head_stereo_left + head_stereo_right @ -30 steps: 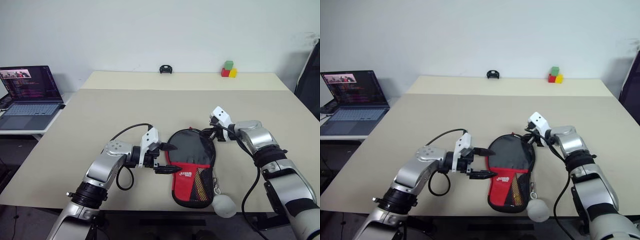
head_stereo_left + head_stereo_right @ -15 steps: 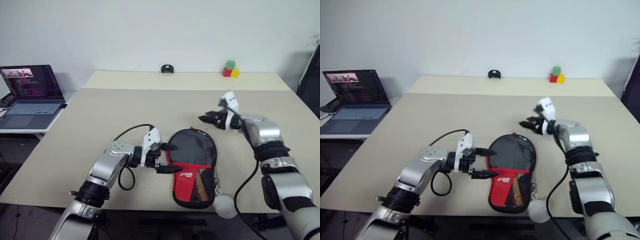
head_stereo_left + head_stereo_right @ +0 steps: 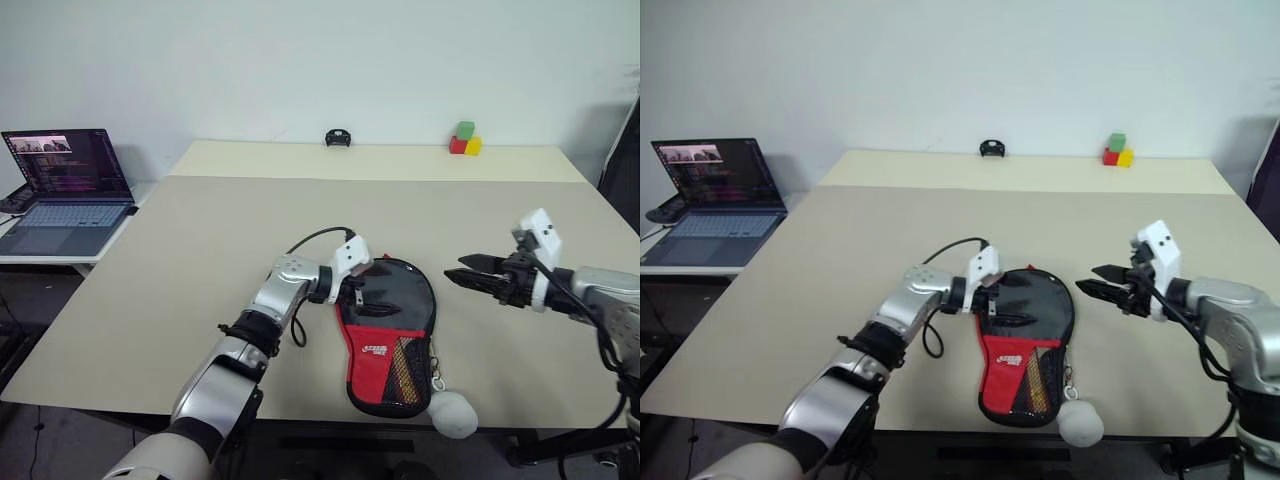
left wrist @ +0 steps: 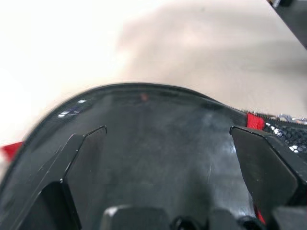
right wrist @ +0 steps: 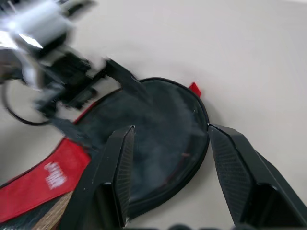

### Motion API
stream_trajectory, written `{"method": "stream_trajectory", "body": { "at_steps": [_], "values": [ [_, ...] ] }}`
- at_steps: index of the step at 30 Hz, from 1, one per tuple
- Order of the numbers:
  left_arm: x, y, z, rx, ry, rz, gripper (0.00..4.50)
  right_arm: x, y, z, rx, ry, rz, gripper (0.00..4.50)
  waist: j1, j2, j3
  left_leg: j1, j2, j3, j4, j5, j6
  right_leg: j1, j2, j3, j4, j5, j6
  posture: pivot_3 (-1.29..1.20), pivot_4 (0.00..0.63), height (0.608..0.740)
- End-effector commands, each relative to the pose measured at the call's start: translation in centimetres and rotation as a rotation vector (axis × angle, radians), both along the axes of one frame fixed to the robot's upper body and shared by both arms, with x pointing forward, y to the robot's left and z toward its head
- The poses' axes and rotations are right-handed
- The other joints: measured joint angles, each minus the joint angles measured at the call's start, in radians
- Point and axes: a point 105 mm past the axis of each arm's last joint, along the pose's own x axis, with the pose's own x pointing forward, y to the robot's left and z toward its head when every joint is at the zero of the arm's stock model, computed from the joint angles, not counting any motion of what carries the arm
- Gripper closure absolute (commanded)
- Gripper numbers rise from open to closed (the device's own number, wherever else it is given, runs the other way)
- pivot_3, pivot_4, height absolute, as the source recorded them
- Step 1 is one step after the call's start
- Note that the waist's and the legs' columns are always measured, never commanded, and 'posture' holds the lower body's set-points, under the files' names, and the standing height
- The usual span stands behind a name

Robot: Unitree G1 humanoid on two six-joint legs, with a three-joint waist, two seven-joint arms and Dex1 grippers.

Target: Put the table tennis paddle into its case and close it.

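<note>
Swung in over the round black end of the case [image 3: 410, 300] since a second ago with the left gripper [image 3: 372, 300], fingers spread wide above the fabric and clamping nothing. Pulled back and up off the case's far edge with the right gripper [image 3: 455, 272], now hanging clear of it, fingers parted and empty.

Lies flat on the table [image 3: 200, 250] right under the left gripper and just ahead of the right fingertips. Seems to hold the table tennis paddle [image 5: 48, 216] already, judging by the pale wood showing through the mesh pocket. Cannot tell from here whether the zipper is fully run.

Probably handles light and floppy at the edges, stiffened by the flat bat inside; slick-looking woven black cloth, red panel with white logo, open mesh, zipper-edged paddle outline. Best pinned on the flat black face and taken at the zipper pull near the rim. Carries a soft white fluffy ball [image 3: 452, 413] at the narrow end, liable to snag or drag.
</note>
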Motion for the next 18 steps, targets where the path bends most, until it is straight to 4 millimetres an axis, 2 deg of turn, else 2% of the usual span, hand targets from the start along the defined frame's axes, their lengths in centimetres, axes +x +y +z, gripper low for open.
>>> {"method": "stream_trajectory", "body": {
  "at_steps": [1, 4, 8, 18],
  "values": [
    [-0.5, -0.8, -0.2, 0.016, -0.019, -0.064, 0.0, -3.2, 0.1, 1.2, -0.009, -0.007, 0.038, 1.87, 0.002, 0.0, 0.0, 0.0, 0.0, 0.0, 0.0, 0.0, 0.0, 0.0, 0.0, 0.0, 0.0, 0.0, 0.0, 0.0, 0.15, 0.74],
    [-1.0, -0.9, -1.3, 0.042, -0.009, -0.09, 0.0, -7.3, 1.1, -0.1, -0.028, 0.129, 0.161, 1.87, 0.009, -0.001, 0.001, -0.001, -0.001, 0.0, 0.0, 0.0, 0.0, 0.001, 0.0, 0.0, 0.0, 0.0, 0.0, 0.0, 0.15, 0.74],
    [-0.9, -0.6, -1.8, 0.055, -0.007, -0.088, 0.0, -9.9, 2.2, -1.6, -0.075, 0.2, 0.206, 1.87, 0.009, -0.002, 0.001, 0.001, -0.001, 0.0, 0.001, 0.0, 0.0, 0.003, 0.0, 0.0, 0.0, 0.0, 0.0, 0.0, 0.15, 0.74],
    [-1.1, -0.6, -2.2, 0.054, -0.006, -0.089, 0.0, -11.4, 2.8, -6.3, -0.221, 0.27, 0.144, 1.87, 0.009, -0.004, 0.001, 0.005, -0.002, -0.002, 0.001, 0.0, 0.001, 0.008, 0.0, -0.002, -0.001, 0.0, 0.001, 0.0, 0.15, 0.74]
  ]
}}
